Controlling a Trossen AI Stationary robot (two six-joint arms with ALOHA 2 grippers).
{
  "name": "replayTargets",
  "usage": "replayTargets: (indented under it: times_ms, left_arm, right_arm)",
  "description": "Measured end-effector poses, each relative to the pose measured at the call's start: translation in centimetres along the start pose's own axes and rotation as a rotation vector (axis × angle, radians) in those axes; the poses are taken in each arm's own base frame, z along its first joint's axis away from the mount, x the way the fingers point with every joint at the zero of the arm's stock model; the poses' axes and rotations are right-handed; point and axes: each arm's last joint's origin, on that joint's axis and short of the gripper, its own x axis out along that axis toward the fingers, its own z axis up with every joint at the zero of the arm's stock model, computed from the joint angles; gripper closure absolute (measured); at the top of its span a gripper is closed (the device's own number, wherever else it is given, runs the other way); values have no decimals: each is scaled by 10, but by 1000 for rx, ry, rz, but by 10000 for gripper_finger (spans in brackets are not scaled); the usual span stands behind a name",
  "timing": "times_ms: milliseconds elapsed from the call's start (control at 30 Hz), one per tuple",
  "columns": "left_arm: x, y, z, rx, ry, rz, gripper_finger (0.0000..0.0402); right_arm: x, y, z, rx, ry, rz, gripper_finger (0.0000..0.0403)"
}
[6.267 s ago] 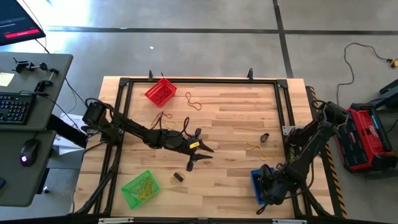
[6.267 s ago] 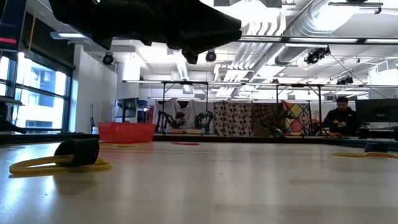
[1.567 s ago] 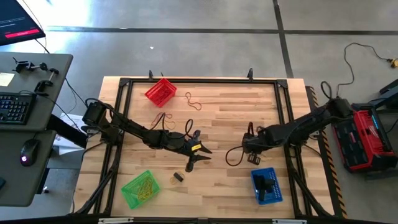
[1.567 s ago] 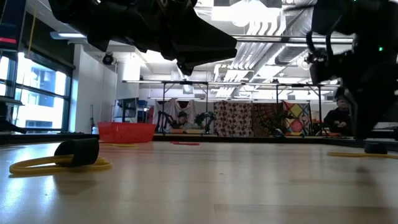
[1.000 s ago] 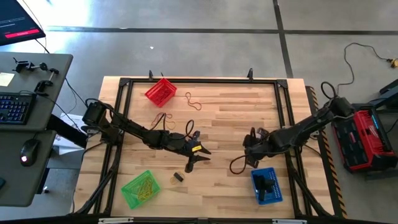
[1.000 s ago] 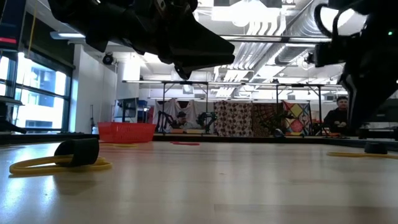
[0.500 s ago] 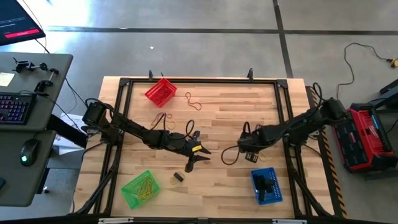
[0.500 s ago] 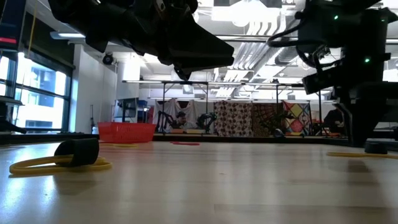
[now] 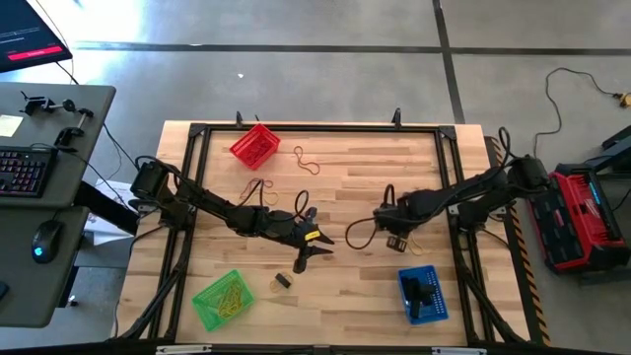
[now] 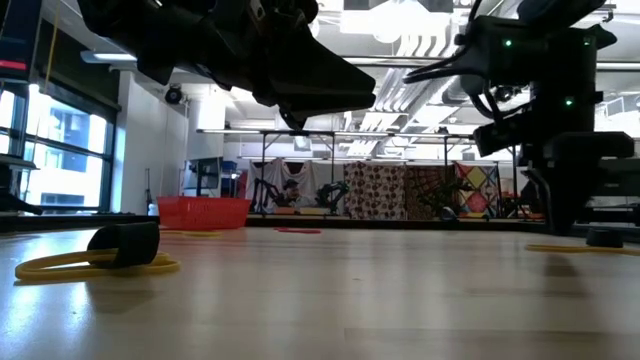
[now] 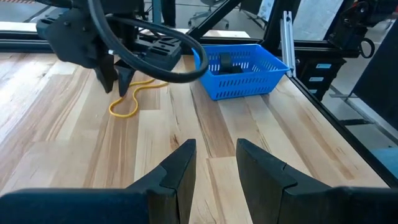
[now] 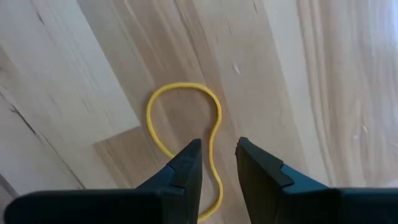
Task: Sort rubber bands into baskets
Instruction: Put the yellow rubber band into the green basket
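I see the right gripper (image 12: 216, 163) poised directly above a yellow rubber band (image 12: 186, 134) that lies flat on the wooden table (image 9: 355, 168); its fingers stand slightly apart, one on each side of the band's narrow waist, and nothing is clamped between them. In the overhead view this gripper (image 9: 397, 240) sits right of table centre, toward 3 o'clock, with the yellow band (image 9: 406, 237) just beside it.

The left gripper (image 9: 309, 249) waits near the table's centre. Its fingers (image 11: 177, 171) are apart with bare wood showing between them, and they hold nothing.

The blue basket (image 9: 422, 294) stands near the table's edge at about 5 o'clock and contains a bulky black object. The green basket (image 9: 223, 299) stands at about 7 o'clock with yellow bands inside. The red basket (image 9: 255, 144) stands at about 11 o'clock.

Loose items: a red band (image 9: 308, 160) lies just right of the red basket, at about 12 o'clock. A small black object with a yellow band (image 9: 283, 281) lies just below the left gripper, at about 6 o'clock.
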Motion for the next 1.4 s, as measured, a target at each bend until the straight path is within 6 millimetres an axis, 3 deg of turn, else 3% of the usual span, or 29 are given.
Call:
replayTargets:
  times_ms: [633,1033,1400]
  left_arm:
    - [0,0,0,-6,0,0,294]
    - [0,0,0,-7,4,0,294]
    - [0,-2,-1,1,4,-6,294]
  right_arm:
    - [1,-8,10,133,-36,39,316]
    - [-3,3,-3,145,-64,-83,316]
    - [-27,16,-15,116,-195,6,316]
